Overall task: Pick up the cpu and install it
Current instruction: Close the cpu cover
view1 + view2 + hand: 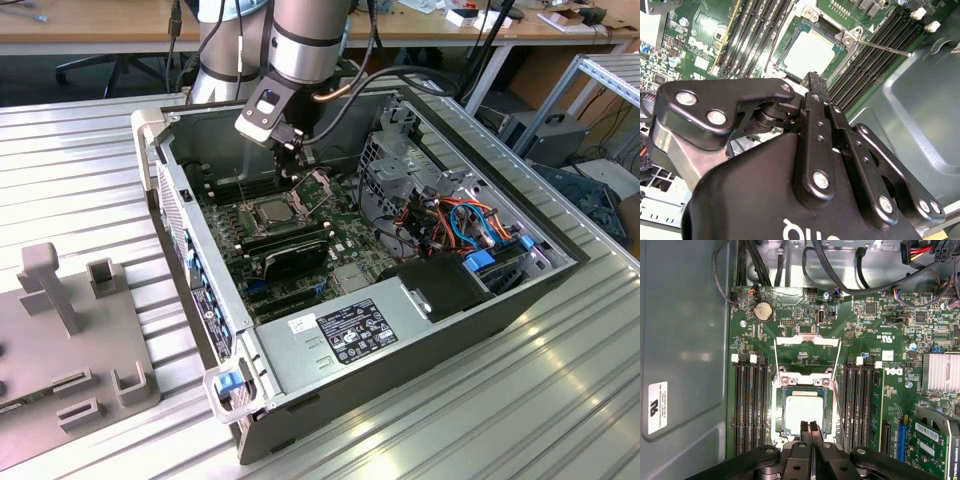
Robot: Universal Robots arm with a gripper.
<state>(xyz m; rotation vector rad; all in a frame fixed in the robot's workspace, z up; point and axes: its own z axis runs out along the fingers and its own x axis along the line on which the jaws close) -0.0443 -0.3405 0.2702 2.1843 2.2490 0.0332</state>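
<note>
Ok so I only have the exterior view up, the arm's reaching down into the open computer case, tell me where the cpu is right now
Observer: In the first wrist view the cpu lies flat in the socket, silver top up.
Operator: And is the tool gripping it?
Observer: No. The tool is shut with its tips together and nothing between them. They hover above the cpu and do not touch it.
Operator: What about the retention frame?
Observer: The retention frame is swung open, off the cpu.
</note>
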